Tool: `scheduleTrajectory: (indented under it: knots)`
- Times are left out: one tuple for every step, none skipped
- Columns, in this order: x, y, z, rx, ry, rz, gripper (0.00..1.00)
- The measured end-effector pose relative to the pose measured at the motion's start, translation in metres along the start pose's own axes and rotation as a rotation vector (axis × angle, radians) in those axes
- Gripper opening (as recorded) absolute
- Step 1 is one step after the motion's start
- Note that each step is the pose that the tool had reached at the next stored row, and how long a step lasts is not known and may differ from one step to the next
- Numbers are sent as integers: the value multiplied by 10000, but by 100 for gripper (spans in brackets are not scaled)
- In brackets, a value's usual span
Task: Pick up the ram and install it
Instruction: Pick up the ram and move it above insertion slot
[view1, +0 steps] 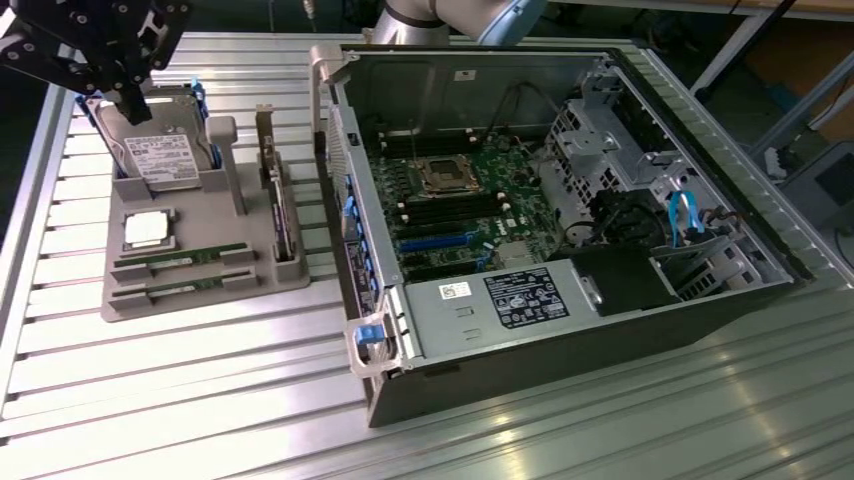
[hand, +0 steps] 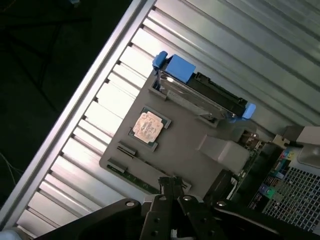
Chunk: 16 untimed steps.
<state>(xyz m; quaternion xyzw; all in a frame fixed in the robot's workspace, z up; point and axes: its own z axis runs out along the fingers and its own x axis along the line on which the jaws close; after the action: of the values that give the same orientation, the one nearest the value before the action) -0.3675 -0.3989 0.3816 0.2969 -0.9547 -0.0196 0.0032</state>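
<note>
Two ram sticks (view1: 182, 258) (view1: 183, 285), thin and green, lie in slots at the near end of a grey holder tray (view1: 200, 300) on the exterior view's left. In the wrist view a ram stick (hand: 132, 178) shows at the tray's edge, just beside my fingertips. My black gripper (view1: 131, 105) hangs above the tray's far end, over the hard drive (view1: 166, 155), well above the sticks. In the wrist view the gripper (hand: 171, 181) has its fingers together with nothing between them.
An open computer case (view1: 561, 290) lies to the tray's right, with the motherboard (view1: 454, 215) and its dark memory slots (view1: 434, 208) exposed. The tray also holds a square silver processor (view1: 147, 230) and an upright expansion card (view1: 276, 200). A ribbed metal table (view1: 200, 380) lies underneath.
</note>
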Motion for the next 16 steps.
scheduleTrajectory:
  knots:
    - [0, 0, 1, -1, 7, -180, 10]
    - [0, 0, 2, -2, 15, -371, 10]
    - [0, 0, 3, -4, 24, -616, 10]
    - [0, 0, 4, -5, 33, -834, 10]
    - [0, 0, 5, -6, 41, -1025, 10]
    - [0, 0, 6, -7, 48, -1203, 10]
    - [0, 0, 7, -8, 55, -1390, 10]
    - [0, 0, 8, -9, 63, -1591, 10]
    - [0, 0, 9, -11, 69, -1759, 10]
    - [0, -1, 12, -13, 87, -2201, 10]
    - [0, -1, 14, -14, 99, -2523, 10]
    - [0, -1, 15, -16, 112, -2827, 10]
    - [0, -1, 18, -18, 124, -3159, 10]
    - [0, -1, 19, -19, 130, -3323, 10]
    - [0, -1, 20, -20, 139, -3541, 10]
    - [0, -1, 22, -21, 149, -3813, 10]
